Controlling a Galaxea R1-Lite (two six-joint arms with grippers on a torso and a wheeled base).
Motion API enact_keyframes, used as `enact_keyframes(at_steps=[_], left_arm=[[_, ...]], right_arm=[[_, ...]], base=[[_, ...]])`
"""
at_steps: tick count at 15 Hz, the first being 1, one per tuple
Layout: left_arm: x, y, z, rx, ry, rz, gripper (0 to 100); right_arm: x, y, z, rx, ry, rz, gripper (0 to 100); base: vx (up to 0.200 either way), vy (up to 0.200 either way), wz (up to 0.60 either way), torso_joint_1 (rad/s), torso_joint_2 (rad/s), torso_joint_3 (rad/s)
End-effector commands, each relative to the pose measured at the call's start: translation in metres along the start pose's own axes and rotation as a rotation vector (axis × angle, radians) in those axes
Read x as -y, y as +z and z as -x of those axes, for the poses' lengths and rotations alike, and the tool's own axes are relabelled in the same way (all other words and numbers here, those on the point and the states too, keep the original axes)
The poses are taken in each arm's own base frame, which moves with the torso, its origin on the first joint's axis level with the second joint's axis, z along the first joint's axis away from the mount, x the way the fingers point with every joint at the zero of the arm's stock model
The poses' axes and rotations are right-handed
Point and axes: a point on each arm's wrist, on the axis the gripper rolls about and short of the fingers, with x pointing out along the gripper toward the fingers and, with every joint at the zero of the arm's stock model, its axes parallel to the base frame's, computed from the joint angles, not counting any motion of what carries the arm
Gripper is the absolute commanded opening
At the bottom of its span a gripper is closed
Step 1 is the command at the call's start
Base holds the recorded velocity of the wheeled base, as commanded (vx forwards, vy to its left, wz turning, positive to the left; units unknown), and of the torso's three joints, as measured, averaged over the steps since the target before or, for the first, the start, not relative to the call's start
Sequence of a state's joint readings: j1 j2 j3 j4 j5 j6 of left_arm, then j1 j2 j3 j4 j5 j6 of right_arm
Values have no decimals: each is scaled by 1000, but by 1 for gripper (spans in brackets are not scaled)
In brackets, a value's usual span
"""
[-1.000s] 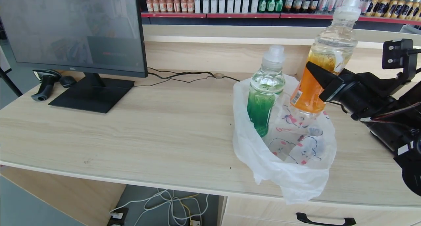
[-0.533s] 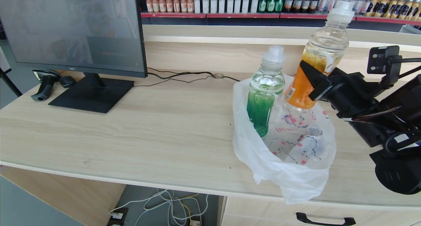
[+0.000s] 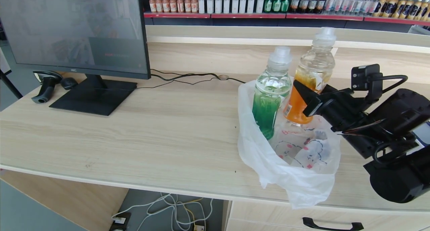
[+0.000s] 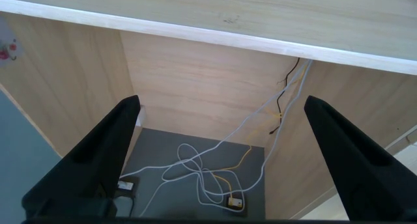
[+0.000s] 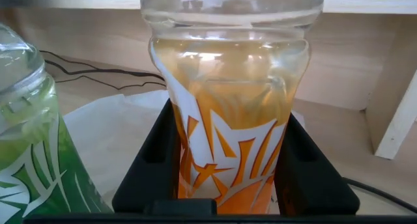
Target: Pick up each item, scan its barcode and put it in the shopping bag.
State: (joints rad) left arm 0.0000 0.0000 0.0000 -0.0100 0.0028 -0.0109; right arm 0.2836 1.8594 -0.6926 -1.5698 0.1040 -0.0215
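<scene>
Orange drink bottle (image 3: 310,73), clamped in right hand (image 3: 306,95), hangs at shopping bag's (image 3: 295,184) 1 o'clock, just beside green bottle (image 3: 270,100) standing inside at 11 o'clock; sideways drift risks toppling it.

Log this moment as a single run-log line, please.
right gripper: shut on orange drink bottle, upright at shopping bag mouth | green drink bottle: standing in bag | left gripper: open, facing under-counter cables

The orange bottle (image 3: 299,105) in the black right gripper (image 5: 229,168) is clear above, with an orange label cut by white jagged streaks. The green bottle (image 3: 268,106) beside the gripper is green with white streaks. Below it the shopping bag (image 3: 292,177) is milky white with red and grey cartoon prints. The bench (image 3: 151,130) is pale wood grain.
</scene>
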Motion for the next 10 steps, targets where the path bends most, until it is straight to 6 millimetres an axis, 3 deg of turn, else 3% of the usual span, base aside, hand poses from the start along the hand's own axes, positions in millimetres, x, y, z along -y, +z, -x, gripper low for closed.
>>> enact_keyframes(at_steps=[1, 10], left_arm=[[0, 0, 0, 1, 0, 1, 100], [0, 0, 0, 1, 0, 0, 100]], right_arm=[[0, -4, 0, -10, 1, 0, 0], [-1, -19, 8, -77, 2, -7, 0]], base=[[0, 0, 0, 0, 0, 0], [0, 0, 0, 0, 0, 0]])
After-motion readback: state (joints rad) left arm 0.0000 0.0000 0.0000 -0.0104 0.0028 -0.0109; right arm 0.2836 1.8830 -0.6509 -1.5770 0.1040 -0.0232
